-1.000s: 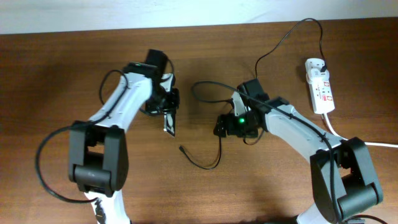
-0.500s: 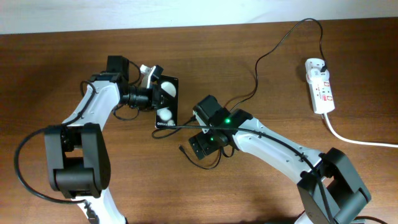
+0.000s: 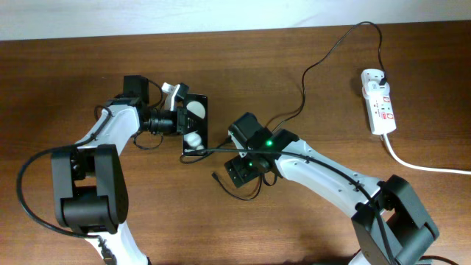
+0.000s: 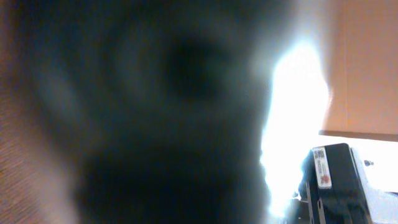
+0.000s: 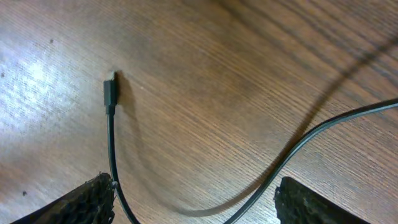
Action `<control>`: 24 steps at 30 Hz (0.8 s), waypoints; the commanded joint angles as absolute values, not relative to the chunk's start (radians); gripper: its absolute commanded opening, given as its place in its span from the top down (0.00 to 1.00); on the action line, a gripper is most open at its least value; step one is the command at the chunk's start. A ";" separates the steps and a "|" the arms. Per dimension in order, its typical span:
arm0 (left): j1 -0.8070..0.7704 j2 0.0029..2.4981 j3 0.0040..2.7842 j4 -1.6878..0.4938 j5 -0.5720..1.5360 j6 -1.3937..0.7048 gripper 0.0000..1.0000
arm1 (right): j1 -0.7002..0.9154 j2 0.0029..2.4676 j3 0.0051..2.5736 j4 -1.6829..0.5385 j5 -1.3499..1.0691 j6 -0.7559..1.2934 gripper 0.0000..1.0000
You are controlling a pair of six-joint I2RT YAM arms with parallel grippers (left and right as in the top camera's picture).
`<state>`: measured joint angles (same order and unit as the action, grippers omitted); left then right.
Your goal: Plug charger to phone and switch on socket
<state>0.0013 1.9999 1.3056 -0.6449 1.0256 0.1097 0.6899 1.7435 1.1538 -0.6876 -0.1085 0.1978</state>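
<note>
The phone (image 3: 195,125) is left of centre over the bench (image 3: 66,81), right of the left fingers (image 3: 179,120) holding it; the socket (image 3: 378,101) lies at the bench's right rear; the charger (image 5: 112,143) runs from it forward and leftward, its tip on the bench before the phone, just left of the right fingers (image 5: 87,196).

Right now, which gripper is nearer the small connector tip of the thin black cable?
Right. The right gripper hangs open just beside the connector tip; the left gripper is farther off, holding the black rectangular phone.
</note>
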 commanded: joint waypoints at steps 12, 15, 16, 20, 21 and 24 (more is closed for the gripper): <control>0.084 1.959 1.304 -0.629 0.964 -0.060 1.00 | 0.832 1.885 1.165 -0.489 -0.089 0.101 0.42; 0.084 1.959 1.304 -0.629 0.964 -0.060 1.00 | 0.832 1.911 1.165 -0.486 -0.093 0.101 0.50; 0.084 1.959 1.304 -0.629 0.964 -0.060 1.00 | 0.834 1.911 1.165 -0.477 -0.102 0.104 0.58; 0.083 1.959 1.304 -0.629 0.964 -0.060 1.00 | 0.857 1.912 1.165 -0.476 -0.100 0.105 0.64; 0.083 1.959 1.304 -0.629 0.964 -0.060 1.00 | 0.865 1.916 1.165 -0.476 -0.100 0.105 0.65; 0.083 1.959 1.304 -0.629 0.964 -0.060 1.00 | 0.870 1.921 1.163 -0.481 -0.099 0.105 0.68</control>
<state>0.0845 1.9999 1.3052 -0.6285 0.9421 -0.0502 0.8631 1.9022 1.1538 -0.4786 -0.0948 0.1028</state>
